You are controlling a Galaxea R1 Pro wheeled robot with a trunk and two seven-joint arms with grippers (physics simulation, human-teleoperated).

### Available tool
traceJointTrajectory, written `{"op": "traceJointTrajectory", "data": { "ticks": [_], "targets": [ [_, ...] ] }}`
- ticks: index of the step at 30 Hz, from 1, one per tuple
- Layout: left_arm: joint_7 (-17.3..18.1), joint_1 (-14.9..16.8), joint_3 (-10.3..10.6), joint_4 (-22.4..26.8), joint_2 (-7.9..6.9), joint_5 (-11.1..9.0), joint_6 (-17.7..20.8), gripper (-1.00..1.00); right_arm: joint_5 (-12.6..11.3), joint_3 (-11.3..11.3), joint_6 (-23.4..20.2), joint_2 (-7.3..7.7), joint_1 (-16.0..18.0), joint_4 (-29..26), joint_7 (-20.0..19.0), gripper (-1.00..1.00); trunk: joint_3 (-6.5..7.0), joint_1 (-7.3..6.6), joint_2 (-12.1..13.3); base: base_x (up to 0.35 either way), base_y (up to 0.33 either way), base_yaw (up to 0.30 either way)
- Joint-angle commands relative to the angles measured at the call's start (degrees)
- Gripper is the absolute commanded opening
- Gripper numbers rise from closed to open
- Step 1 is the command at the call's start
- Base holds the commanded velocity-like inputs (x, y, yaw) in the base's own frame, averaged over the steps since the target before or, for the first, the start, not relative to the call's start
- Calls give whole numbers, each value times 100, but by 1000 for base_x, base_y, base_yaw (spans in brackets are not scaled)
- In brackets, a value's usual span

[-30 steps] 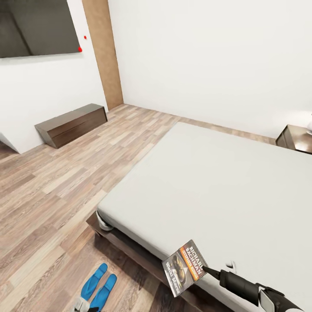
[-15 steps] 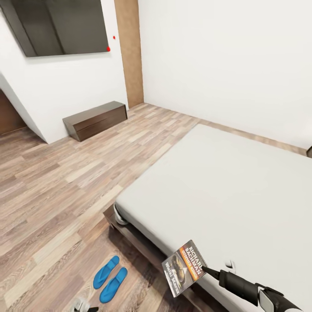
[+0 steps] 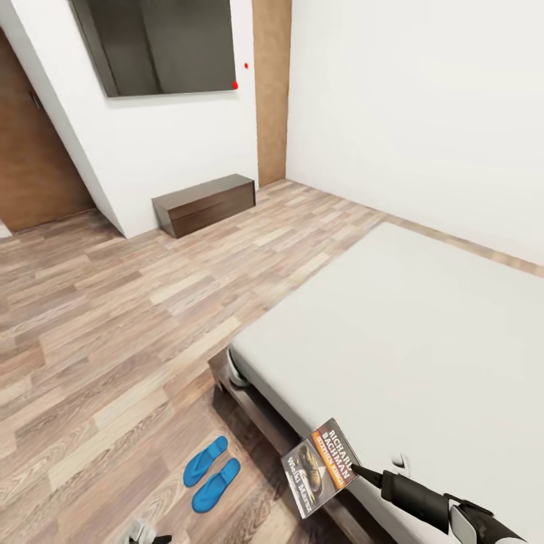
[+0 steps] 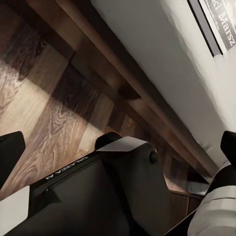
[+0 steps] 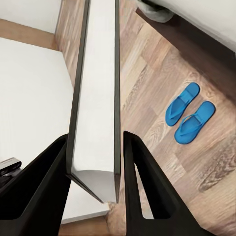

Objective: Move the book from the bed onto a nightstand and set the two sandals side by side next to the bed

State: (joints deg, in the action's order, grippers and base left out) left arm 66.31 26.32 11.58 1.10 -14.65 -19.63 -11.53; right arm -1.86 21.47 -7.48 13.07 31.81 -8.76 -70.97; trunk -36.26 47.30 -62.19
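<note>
Here the right gripper clamps the book by one edge, holding it in the air over the bed's near edge, cover tilted up, long axis slanting away from the fingers, title end farthest out. Beyond the book, on the plank floor, the 2 sandals lie side by side, parallel. The left gripper is parted. A low dark cabinet stands well away by the wall.
</note>
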Motion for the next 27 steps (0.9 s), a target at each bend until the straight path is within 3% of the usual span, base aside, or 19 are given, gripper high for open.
{"op": "traceJointTrajectory", "data": {
  "ticks": [1,27],
  "targets": [
    [9,5,52,-4,-1,-41,-33,100,-25,15,-61,2,1,-3,-22,-100,-4,0,-3,0,0,292],
    [-12,5,55,-4,23,-41,-33,100,-25,16,-61,2,1,-3,-22,-100,-4,0,-3,0,0,292]
  ]
}}
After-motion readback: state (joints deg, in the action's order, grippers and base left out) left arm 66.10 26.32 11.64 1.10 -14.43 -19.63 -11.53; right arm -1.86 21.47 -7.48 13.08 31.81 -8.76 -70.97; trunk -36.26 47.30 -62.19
